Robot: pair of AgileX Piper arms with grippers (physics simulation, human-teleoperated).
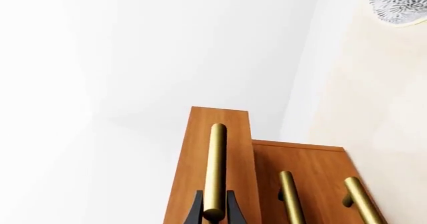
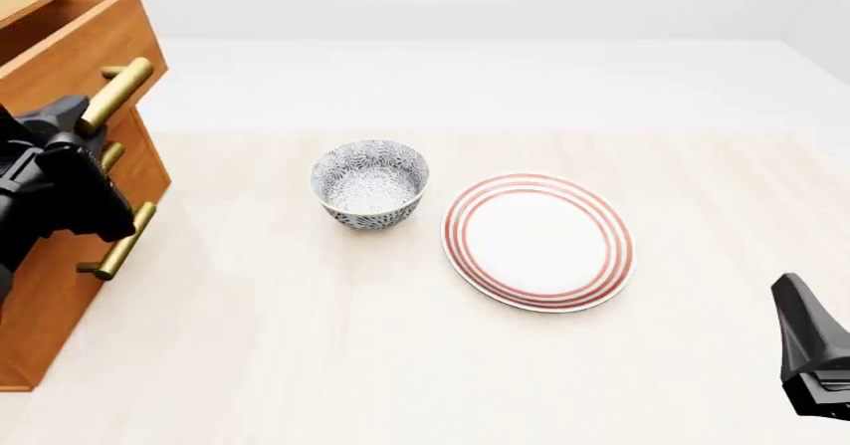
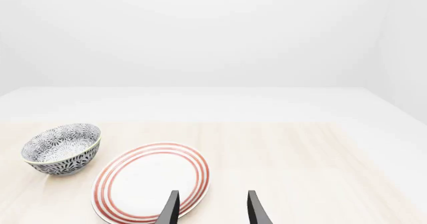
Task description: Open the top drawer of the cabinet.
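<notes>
The cabinet [image 2: 54,296] stands at the table's left edge, orange-brown wood with three brass bar handles. Its top drawer [image 2: 83,45] sticks out past the two lower fronts, and its inside shows from above. My left gripper [image 2: 80,126] is shut on the top drawer's handle [image 2: 122,89]. In the left wrist view the black fingers [image 1: 195,209] sit on either side of that handle [image 1: 217,159], with the left gripper [image 1: 214,195] closed around it and the top drawer [image 1: 200,149] front standing forward. My right gripper [image 3: 212,211] is open and holds nothing, low at the front right [image 2: 810,355].
A patterned bowl [image 2: 369,183] sits mid-table, right of the cabinet. A white plate with red rings [image 2: 538,241] lies beside it. Both show in the right wrist view, bowl [image 3: 61,148] and plate [image 3: 150,181]. The two lower handles [image 1: 290,199] lie beside the gripped one.
</notes>
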